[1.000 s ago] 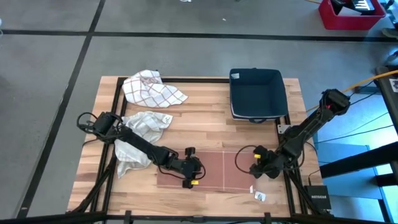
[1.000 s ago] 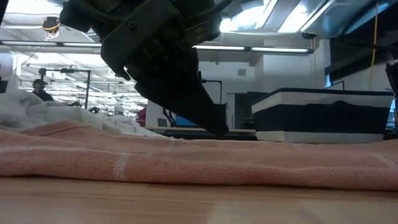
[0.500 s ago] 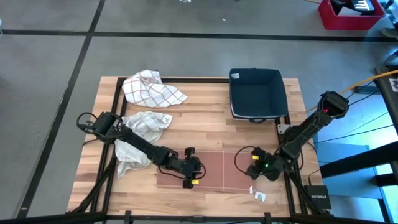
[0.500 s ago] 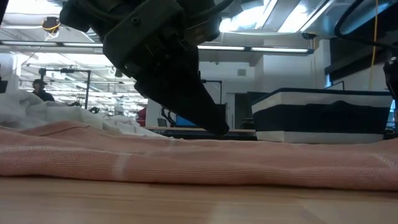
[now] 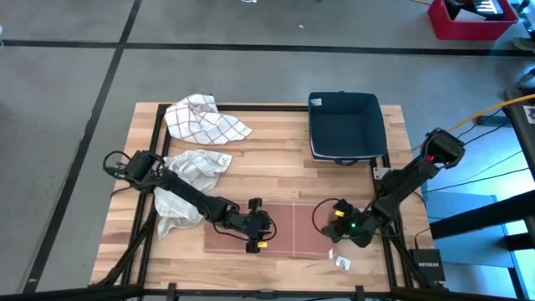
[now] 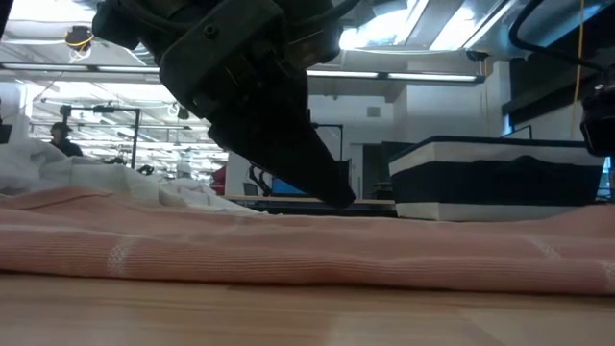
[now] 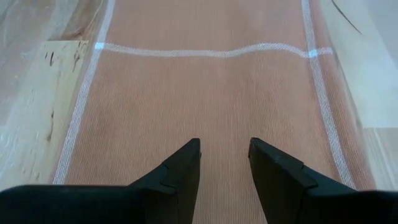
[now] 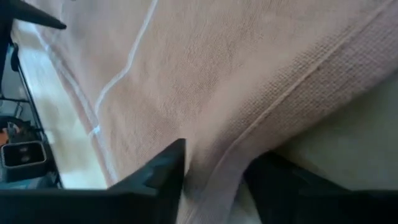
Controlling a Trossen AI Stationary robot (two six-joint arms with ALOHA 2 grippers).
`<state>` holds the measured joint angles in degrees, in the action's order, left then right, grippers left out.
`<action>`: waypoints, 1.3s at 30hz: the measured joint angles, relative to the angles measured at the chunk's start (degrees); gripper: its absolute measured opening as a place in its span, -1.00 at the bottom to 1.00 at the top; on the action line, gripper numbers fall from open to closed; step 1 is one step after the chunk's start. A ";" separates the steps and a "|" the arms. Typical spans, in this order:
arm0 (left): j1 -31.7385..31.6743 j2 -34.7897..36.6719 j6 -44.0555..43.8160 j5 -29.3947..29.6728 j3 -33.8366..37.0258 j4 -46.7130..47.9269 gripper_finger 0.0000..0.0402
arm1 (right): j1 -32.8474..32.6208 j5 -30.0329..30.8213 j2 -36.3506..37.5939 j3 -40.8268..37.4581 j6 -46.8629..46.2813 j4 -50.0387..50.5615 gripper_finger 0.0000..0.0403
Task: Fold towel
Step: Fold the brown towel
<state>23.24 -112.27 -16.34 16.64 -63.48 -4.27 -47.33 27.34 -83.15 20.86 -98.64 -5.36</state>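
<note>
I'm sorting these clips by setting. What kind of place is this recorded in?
Probably an industrial lab or workshop, not a home: a wooden workbench on a bare concrete floor marked with dark lines, and an open hall with ceiling strip lights behind the table, with a person far off.

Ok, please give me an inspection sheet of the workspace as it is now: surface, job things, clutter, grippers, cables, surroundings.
Surface: wooden table, slatted top, dark frame at its edges.
Job's things: pink towel lying flat near the front edge, white stripes across it.
Clutter: checked cloth at the back left; white cloth crumpled by the left arm; dark bin at the back right; small white tag beside the towel.
Grippers: left gripper low over the towel, jaws apart; right gripper at the towel's right edge, the hem between its jaws.
Cables: yellow cable off the table's right side.
Surroundings: grey floor; red box far right.
</note>
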 joint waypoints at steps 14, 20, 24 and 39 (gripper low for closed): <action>-1.54 -4.73 0.00 0.02 -0.11 -7.20 -0.35 | 0.15 2.12 -0.27 -0.09 4.55 -1.39 -0.87; -2.79 -7.91 -0.79 0.30 -0.27 -9.75 -0.35 | 0.24 2.96 4.64 2.00 6.10 1.54 -0.90; -3.19 -8.07 -0.74 0.04 -0.33 -9.73 -0.35 | 0.93 4.03 7.50 5.98 8.70 5.32 -0.89; -2.67 -3.58 4.92 -0.03 0.20 -5.80 -0.35 | 11.51 3.68 6.97 18.17 30.05 5.48 -0.91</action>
<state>20.58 -115.85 -11.42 16.61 -63.29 -10.07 -35.82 31.02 -76.18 39.03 -68.59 0.12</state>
